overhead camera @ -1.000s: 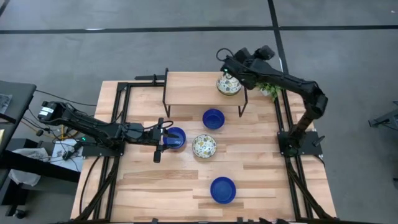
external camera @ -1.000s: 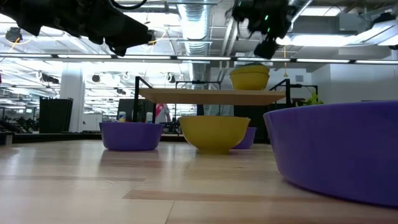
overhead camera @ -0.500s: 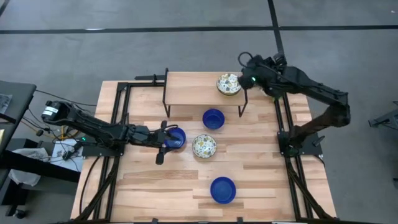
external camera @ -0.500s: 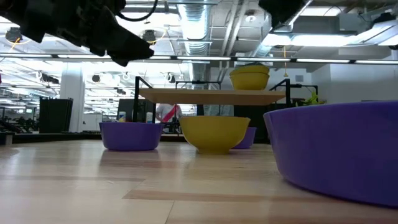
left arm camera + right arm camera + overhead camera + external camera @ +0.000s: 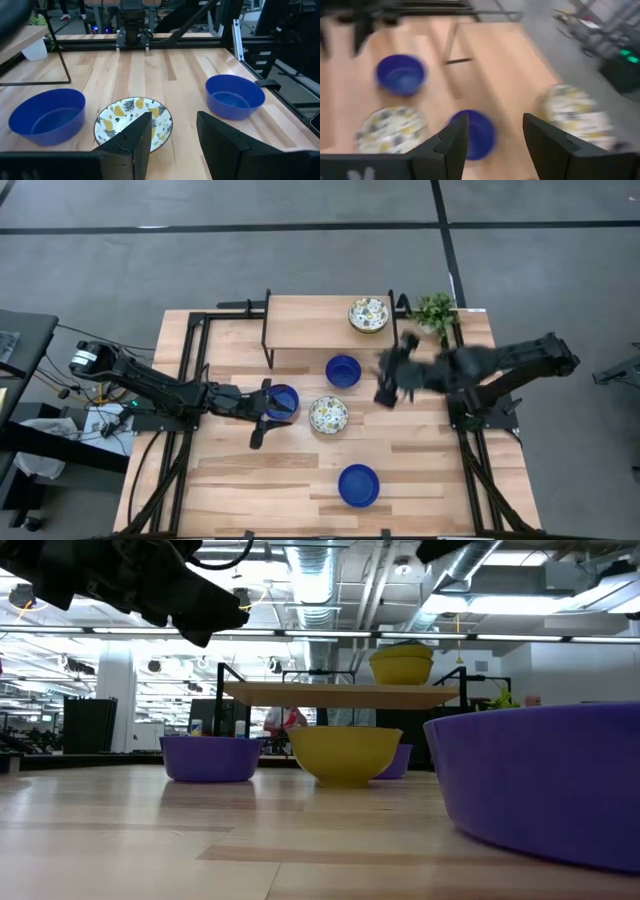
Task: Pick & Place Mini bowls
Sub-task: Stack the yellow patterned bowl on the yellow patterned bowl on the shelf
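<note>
Glossy cobalt and speckled mini bowls [image 5: 343, 370]

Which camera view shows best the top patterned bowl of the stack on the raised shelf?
The high view: the top patterned bowl is seen whole on the shelf. The low view shows only its side; the right wrist view shows it blurred; the left wrist view misses it.

Wooden slatted table [image 5: 300, 470], light butcher-block top. Raised wooden shelf [image 5: 310, 325] on black wire legs at the far side, carrying 2 stacked floral bowls [image 5: 368, 314]. Directly on the tabletop: 3 blue bowls [image 5: 343, 370] [image 5: 282, 402] [image 5: 358, 485], 1 floral bowl [image 5: 328, 414] between them, and a small green plant [image 5: 435, 311] at the far right corner.
</note>
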Tool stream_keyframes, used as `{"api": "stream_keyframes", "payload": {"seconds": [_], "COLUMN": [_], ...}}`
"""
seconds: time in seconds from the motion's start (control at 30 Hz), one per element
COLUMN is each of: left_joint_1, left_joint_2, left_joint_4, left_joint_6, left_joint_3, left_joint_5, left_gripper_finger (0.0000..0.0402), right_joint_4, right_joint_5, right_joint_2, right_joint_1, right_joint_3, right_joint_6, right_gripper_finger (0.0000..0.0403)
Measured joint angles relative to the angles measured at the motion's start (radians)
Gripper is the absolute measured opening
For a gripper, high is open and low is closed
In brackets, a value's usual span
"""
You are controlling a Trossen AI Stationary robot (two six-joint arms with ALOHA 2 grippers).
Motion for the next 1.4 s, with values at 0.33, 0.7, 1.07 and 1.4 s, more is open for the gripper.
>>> {"api": "stream_keyframes", "payload": {"seconds": [0.33, 0.7, 1.07, 1.4], "left_joint_1": [-0.013, -0.011, -0.015, 0.000], "left_joint_2": [0.064, 0.339, 0.520, 0.528], "left_joint_4": [0.057, 0.063, -0.006, -0.023], "left_joint_6": [-0.002, 0.034, 0.190, 0.448], "left_joint_3": [0.003, 0.150, 0.257, 0.261], "left_joint_5": [0.000, -0.008, -0.022, -0.105], "left_gripper_finger": [0.0154, 0.0154, 0.0154, 0.0154], "right_joint_4": [0.686, 0.867, 0.853, 0.853], "right_joint_5": [0.106, 0.100, 0.100, 0.100], "right_joint_2": [-0.006, 0.093, 0.098, 0.098], "right_joint_1": [0.307, 0.389, 0.431, 0.430], "right_joint_3": [-0.472, -0.490, -0.490, -0.489], "right_joint_6": [-0.009, -0.009, -0.009, -0.009], "right_gripper_finger": [0.0169, 0.0149, 0.0133, 0.0125]}}
